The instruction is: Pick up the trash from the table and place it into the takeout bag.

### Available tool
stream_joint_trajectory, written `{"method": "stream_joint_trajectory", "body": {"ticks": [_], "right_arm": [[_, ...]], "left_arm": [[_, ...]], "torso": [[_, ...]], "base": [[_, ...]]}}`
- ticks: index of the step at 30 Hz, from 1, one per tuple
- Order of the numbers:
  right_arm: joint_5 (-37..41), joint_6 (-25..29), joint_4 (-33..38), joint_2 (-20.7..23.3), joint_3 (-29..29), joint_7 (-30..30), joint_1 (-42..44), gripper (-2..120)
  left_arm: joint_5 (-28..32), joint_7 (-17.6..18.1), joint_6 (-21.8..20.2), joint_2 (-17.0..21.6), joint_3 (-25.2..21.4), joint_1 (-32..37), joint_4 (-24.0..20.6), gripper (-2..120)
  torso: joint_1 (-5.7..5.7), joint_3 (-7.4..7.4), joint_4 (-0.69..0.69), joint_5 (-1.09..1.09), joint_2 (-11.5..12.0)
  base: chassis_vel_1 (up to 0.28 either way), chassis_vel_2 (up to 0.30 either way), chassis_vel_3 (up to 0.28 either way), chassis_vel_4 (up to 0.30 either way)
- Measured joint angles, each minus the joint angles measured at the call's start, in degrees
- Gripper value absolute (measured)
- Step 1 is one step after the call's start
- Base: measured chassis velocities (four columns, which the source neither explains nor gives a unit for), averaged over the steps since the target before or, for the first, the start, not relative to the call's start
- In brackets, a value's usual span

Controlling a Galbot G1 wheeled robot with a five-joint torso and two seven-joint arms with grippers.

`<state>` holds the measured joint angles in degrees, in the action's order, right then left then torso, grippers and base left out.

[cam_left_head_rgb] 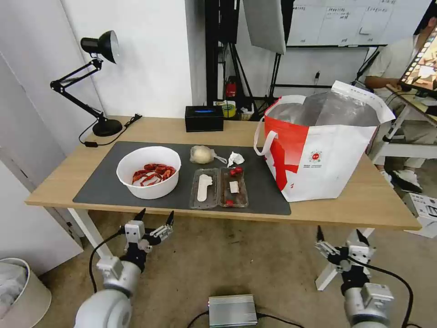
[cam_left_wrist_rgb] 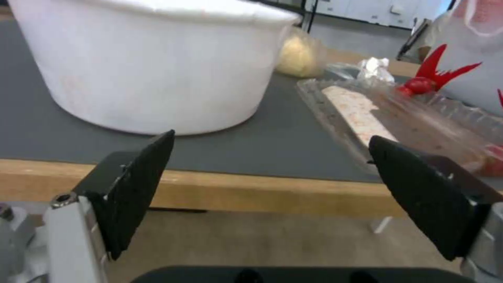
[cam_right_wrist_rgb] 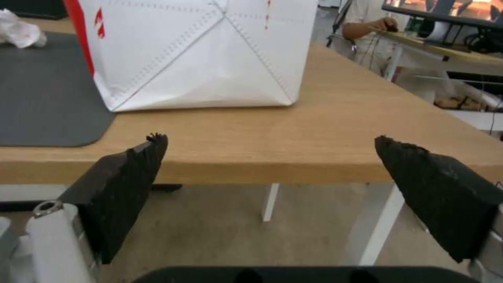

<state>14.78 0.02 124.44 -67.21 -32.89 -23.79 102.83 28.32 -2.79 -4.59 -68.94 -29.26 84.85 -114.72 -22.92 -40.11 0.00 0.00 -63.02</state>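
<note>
Head view, big to small: your boxy white takeout bag with red panel (cam_left_head_rgb: pixel 318 150) sits on the light-wood table's (cam_left_head_rgb: pixel 378 205) right end, nearer the right gripper (cam_left_head_rgb: pixel 339 237); white bowl of red shells (cam_left_head_rgb: pixel 149 172), clear hinged tray (cam_left_head_rgb: pixel 219 187), long axis across the table, wrapped beige lump (cam_left_head_rgb: pixel 201 154) and crumpled tissue (cam_left_head_rgb: pixel 235 158) lie fwd of the left gripper (cam_left_head_rgb: pixel 154 217). Both hang below the edge, jaws apart.

I'm looking into a lab or studio workroom: a black tripod (cam_left_head_rgb: pixel 236 68) and a grey light panel (cam_left_head_rgb: pixel 266 23) stand behind the desk's (cam_left_head_rgb: pixel 387 205) far edge, a whiteboard (cam_left_head_rgb: pixel 346 20) hangs on the back wall, and a lamp (cam_left_head_rgb: pixel 98 82) sits at the far left corner.
</note>
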Motion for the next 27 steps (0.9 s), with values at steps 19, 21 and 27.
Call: {"method": "stream_joint_trajectory", "body": {"ticks": [19, 21, 27], "right_arm": [[-0.01, 0.52, -0.09, 0.12, 0.22, 0.63, -0.06, 100], [-0.02, 0.62, -0.02, 0.13, 0.22, 0.84, -0.09, 100], [-0.08, 0.74, 0.95, 0.34, 0.08, 1.24, 0.05, 100]], "left_arm": [[6.11, -4.21, 1.11, 1.5, -0.62, 0.22, -0.52, 100], [7.75, -4.24, 0.99, 1.59, -0.43, 0.55, -1.52, 100], [13.54, -3.54, -1.9, 2.13, 0.43, 1.0, -4.79, 100]], "torso": [[0.0, 0.0, 0.01, 0.0, 0.01], [0.0, 0.0, 0.01, 0.0, 0.0], [0.0, 0.01, 0.01, 0.0, 0.01]], "base": [[0.0, 0.0, 0.0, 0.0], [0.0, 0.0, 0.0, 0.0], [0.0, 0.0, 0.0, 0.0]]}}
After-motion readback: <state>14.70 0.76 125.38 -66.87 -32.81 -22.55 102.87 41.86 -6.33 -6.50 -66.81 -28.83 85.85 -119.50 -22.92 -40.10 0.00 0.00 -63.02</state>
